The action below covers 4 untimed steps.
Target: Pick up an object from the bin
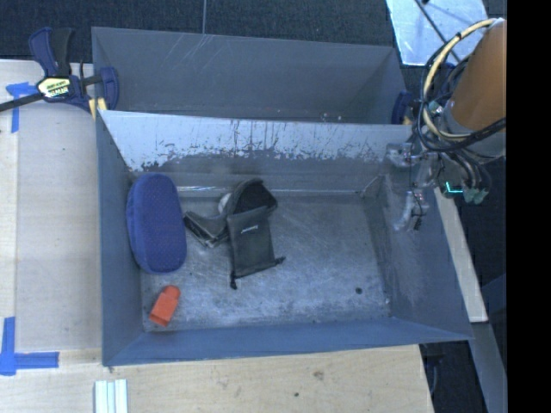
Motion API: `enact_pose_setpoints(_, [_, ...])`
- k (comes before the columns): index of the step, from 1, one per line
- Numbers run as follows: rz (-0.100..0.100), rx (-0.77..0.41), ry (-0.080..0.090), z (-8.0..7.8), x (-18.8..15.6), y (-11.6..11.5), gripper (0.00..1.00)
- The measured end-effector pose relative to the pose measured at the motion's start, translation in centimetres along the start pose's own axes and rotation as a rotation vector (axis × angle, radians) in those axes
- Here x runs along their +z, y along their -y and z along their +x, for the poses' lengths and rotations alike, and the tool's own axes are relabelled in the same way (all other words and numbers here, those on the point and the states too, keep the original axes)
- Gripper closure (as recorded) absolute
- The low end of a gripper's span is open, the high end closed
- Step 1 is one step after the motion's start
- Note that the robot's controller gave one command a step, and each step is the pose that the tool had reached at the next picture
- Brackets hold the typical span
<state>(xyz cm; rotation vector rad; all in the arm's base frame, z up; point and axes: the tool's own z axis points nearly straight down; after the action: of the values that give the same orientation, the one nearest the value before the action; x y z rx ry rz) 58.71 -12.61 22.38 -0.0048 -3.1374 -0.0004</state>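
My gripper (415, 206) hangs at the bin's right side, over the sloping right wall and above the floor. No loose thing lies right under it. The nearest thing is a black folded pouch-like object (250, 237) in the middle of the floor, well to the gripper's left. A small dark flat piece (203, 228) pokes out from the pouch's left side.
A blue oval padded case (156, 222) lies along the left wall. A small orange block (164, 305) sits in the front left corner. Bare grey floor stretches between the pouch and the right wall. The arm with its cables stands outside the right rim.
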Motion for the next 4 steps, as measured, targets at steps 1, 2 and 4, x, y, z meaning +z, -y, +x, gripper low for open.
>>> enact_pose_setpoints(1, [-0.001, -0.383, 0.002, -3.7, 15.6, -7.2, 0.0])
enact_pose_setpoints(2, [-0.001, -0.617, 0.006, 2.5, 12.3, -12.9, 0.0])
enact_pose_setpoints(4, [0.002, -1.37, 0.004, 1.3, 15.4, -16.7, 0.0])
